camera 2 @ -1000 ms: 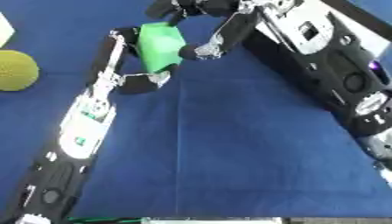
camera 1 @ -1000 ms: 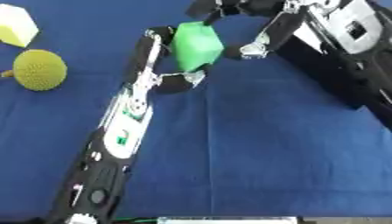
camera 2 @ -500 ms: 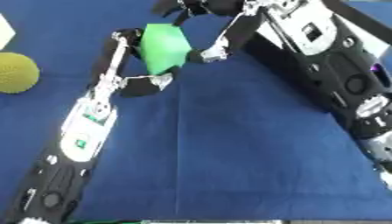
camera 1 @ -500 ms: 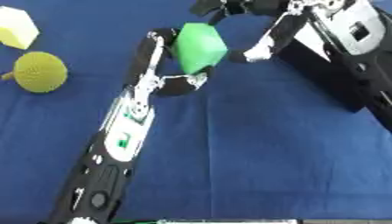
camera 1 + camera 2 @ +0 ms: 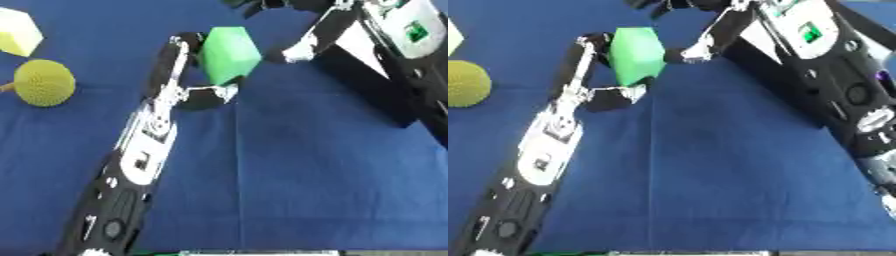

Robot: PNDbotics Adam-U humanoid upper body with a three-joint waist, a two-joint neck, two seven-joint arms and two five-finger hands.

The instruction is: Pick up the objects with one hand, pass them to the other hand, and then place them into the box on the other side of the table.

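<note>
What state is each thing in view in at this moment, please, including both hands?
Green block: lifted off the blue table cloth, held by the left hand.
Left hand: fingers and thumb closed round the green block.
Right hand: open beside the block, one fingertip near its right face; contact cannot be told.
Yellow spiky ball: lying on the cloth, untouched.
Pale yellow block: lying on the cloth, untouched.

No text, label, brand, number or sign can be read anywhere. A small green patch (image 5: 415, 33) on the white plate of the right arm, upper right of the frame, and faint dark marks on the left forearm's white cover (image 5: 144, 161) are too blurred to make out.
</note>
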